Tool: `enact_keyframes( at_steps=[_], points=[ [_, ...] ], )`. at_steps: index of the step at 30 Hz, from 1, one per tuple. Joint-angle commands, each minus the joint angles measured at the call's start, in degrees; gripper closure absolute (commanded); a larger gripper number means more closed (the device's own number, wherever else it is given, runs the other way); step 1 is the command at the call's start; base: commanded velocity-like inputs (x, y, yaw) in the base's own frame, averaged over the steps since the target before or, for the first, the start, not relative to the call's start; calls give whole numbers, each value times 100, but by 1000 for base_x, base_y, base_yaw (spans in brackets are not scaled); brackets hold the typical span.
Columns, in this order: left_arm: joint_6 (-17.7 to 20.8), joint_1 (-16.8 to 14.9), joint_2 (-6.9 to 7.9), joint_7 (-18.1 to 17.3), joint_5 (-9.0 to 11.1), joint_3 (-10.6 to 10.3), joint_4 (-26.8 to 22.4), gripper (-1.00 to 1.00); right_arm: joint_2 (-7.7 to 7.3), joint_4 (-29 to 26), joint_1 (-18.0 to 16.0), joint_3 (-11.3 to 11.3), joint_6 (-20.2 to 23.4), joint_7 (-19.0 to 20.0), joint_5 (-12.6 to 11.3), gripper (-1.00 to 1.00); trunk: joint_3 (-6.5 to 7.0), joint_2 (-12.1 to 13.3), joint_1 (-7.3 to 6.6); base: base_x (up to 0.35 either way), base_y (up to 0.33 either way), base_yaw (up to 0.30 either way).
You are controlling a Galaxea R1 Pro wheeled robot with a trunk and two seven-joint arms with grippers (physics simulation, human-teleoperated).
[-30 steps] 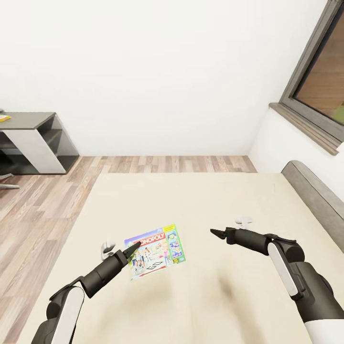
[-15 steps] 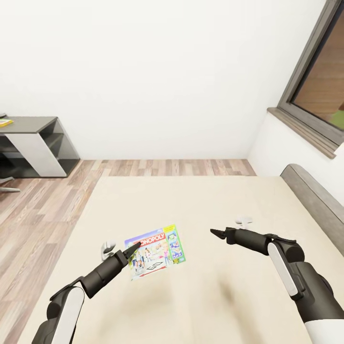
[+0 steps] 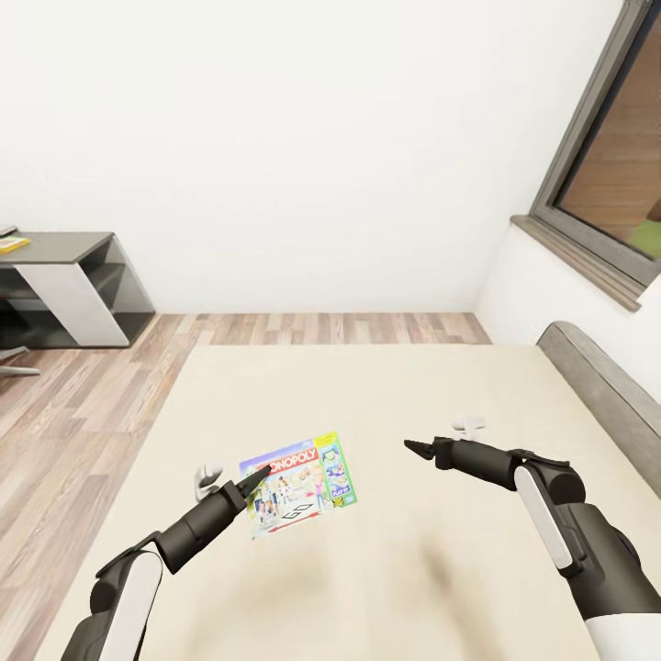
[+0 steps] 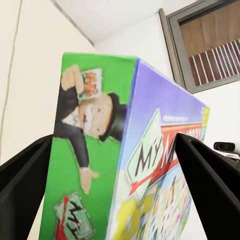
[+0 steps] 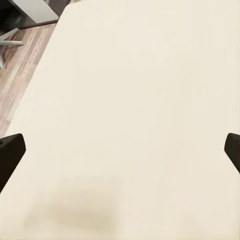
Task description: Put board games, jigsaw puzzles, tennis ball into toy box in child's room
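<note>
The white-green Monopoly board game point(image 3: 298, 482) hangs tilted a little above the beige bed point(image 3: 367, 386), with my left gripper point(image 3: 257, 476) shut on its near-left edge. In the left wrist view the box point(image 4: 130, 160) sits between the two black fingers point(image 4: 25, 185) of that gripper point(image 4: 117, 165). My right gripper point(image 3: 410, 446) hovers over the bare mattress to the right of the box. Its fingers point(image 5: 10, 150) stand wide apart, open and holding nothing. The table, the toy box and the other toys are out of view.
The low grey headboard point(image 3: 597, 376) runs along the bed's right side, under a dark-framed window point(image 3: 615, 174). A low dark-grey cabinet point(image 3: 64, 289) with a yellow item point(image 3: 11, 244) on top stands at the far left. Wood-plank floor point(image 3: 83, 404) lies left of the bed.
The whole view has shifted slightly downward, so the camera moved. Both arms and the held Monopoly box keep their places in the picture.
</note>
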Motion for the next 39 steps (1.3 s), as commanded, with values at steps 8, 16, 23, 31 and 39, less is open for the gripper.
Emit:
enact_keyframes(
  at_steps=[8,16,23,31,39],
  points=[
    [37,-5,-9,-20,9,14,-1,100,-5,-4,-5,1,33,-5,-21,-100,66,-10,3,0,0,0],
    [37,-6,-10,-20,11,14,0,100,-3,-4,-5,-1,33,-5,-19,-100,142,-10,3,0,0,0],
    [34,-5,-10,-19,9,14,0,100,-6,-4,-5,-4,33,-5,-18,-100,208,-10,3,0,0,0],
    [33,-7,-12,-15,5,14,0,100,-8,-4,-5,-5,33,-5,-18,-100,283,-10,3,0,0,0],
    [30,-7,-12,-16,4,14,0,100,-8,-4,-5,-5,33,-5,-18,-100,359,-10,3,0,0,0]
  ],
)
